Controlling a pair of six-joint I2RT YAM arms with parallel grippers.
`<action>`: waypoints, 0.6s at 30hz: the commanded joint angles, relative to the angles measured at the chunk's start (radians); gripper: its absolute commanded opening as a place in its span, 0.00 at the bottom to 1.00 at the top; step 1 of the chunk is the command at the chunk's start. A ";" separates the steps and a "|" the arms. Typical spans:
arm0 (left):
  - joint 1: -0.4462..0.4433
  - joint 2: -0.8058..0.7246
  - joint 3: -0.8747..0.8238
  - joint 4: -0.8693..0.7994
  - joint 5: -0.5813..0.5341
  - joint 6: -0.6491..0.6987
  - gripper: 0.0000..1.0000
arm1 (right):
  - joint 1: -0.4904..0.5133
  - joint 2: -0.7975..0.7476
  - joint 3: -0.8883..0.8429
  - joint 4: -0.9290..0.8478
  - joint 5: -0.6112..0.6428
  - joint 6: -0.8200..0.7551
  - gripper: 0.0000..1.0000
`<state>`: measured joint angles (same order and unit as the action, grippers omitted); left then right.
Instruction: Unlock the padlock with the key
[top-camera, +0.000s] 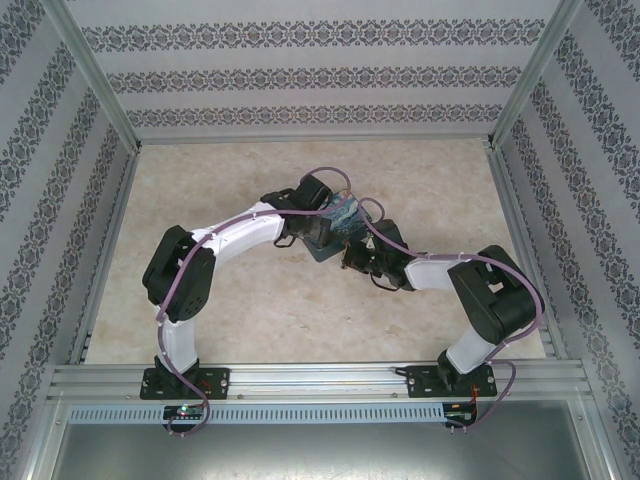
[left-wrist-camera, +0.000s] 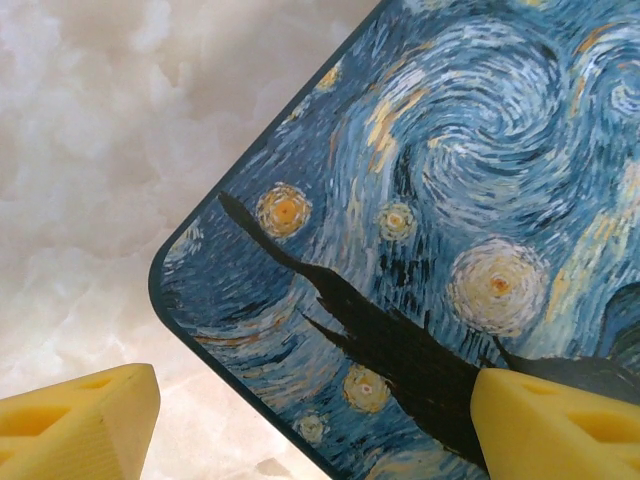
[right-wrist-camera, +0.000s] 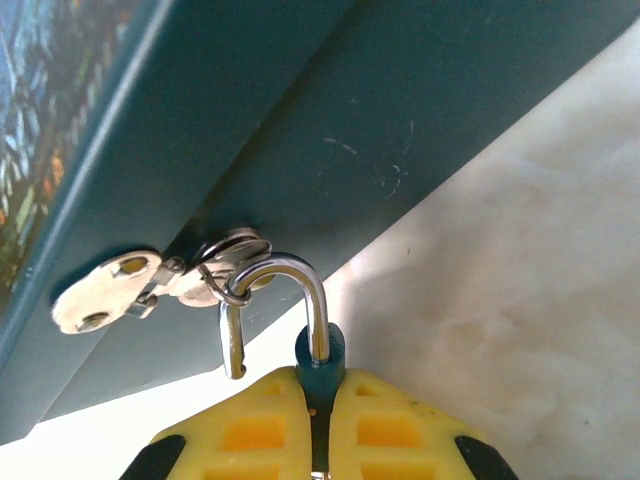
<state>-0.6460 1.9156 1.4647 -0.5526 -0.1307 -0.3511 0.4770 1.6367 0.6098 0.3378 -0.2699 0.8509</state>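
Observation:
My right gripper (right-wrist-camera: 320, 392) is shut on the teal body of the padlock (right-wrist-camera: 321, 357), which pokes out between the yellow fingers. Its silvery shackle (right-wrist-camera: 290, 270) arches upward and its free end hangs out of the body. A small ring on the shackle belongs to the flat dull-metal latch (right-wrist-camera: 105, 292), which lies against the side of the dark-blue starry-night box (right-wrist-camera: 300, 120). My left gripper (left-wrist-camera: 315, 415) is open, with its yellow fingers (left-wrist-camera: 90, 420) on either side of a corner of the box lid (left-wrist-camera: 430, 220). In the top view both grippers meet at the box (top-camera: 342, 218).
The box stands mid-table on the pale marbled surface (top-camera: 260, 300). Patterned walls and aluminium rails (top-camera: 310, 380) enclose the table. Purple cables (top-camera: 330, 175) loop over both arms near the box.

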 joint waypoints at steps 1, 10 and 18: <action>-0.001 0.006 -0.054 -0.006 -0.003 0.009 0.82 | -0.022 -0.021 -0.020 0.017 0.004 0.005 0.00; -0.001 0.015 -0.102 0.009 -0.003 0.005 0.81 | -0.061 -0.080 -0.018 0.004 -0.098 -0.046 0.00; -0.001 0.019 -0.114 0.015 0.005 0.008 0.80 | -0.079 -0.064 -0.038 0.018 -0.098 -0.038 0.00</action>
<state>-0.6464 1.8969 1.4025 -0.4583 -0.1242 -0.3515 0.4095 1.5726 0.5915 0.3279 -0.3584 0.8303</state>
